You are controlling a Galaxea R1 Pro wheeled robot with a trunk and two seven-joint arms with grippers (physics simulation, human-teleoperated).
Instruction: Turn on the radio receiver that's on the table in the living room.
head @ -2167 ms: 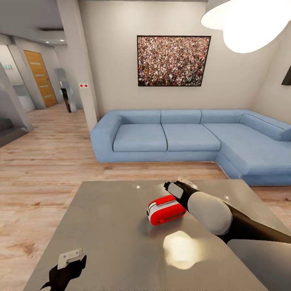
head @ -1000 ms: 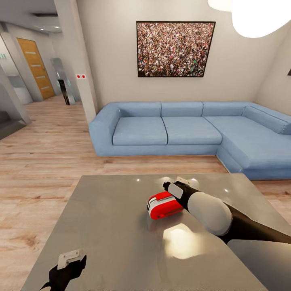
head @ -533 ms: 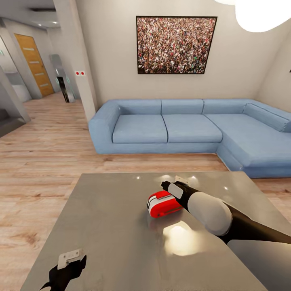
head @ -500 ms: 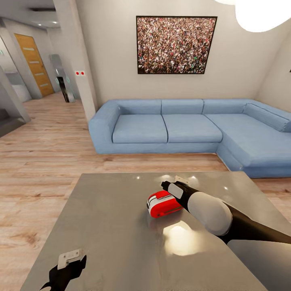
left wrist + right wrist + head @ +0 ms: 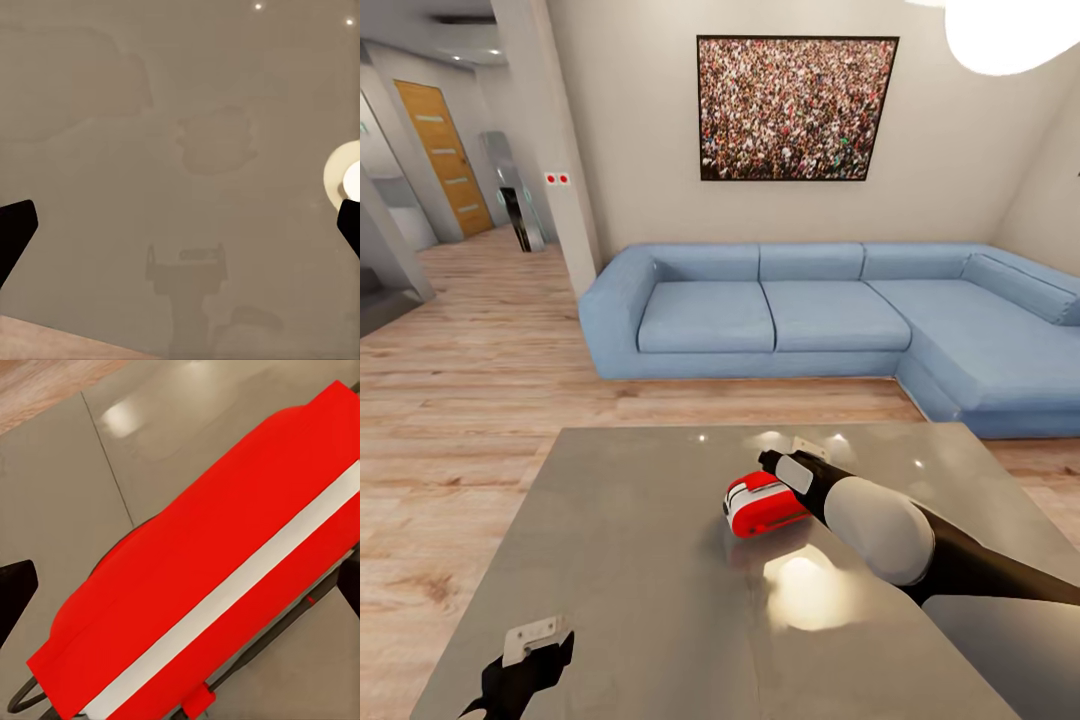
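Radio receiver (image 5: 763, 505): it was seen lying on the table (image 5: 640, 560), near the middle of the top and a little toward the sofa (image 5: 830, 325). Its long axis was laid across the table, slanted, with the white-trimmed end turned toward the robot's left.

Right gripper (image 5: 785, 462): it was held just above the right end of the radio receiver; whether it touched the radio receiver could not be told. In the right wrist view both dark fingertips (image 5: 15, 592) were seen at the two edges of the picture, so the pincer was spread wide, with the red body (image 5: 202, 585) and its white stripe between them.

Left gripper (image 5: 525, 665): it was held low over the near left part of the table. In the left wrist view its fingers (image 5: 15, 232) were spread wide over the bare grey top (image 5: 180, 150), holding nothing.

Difference of views: the thin handle under the radio receiver was shown in the right wrist view, while the sofa, the crowd picture (image 5: 797, 108) and the wood floor (image 5: 470, 380) were shown in the head view.
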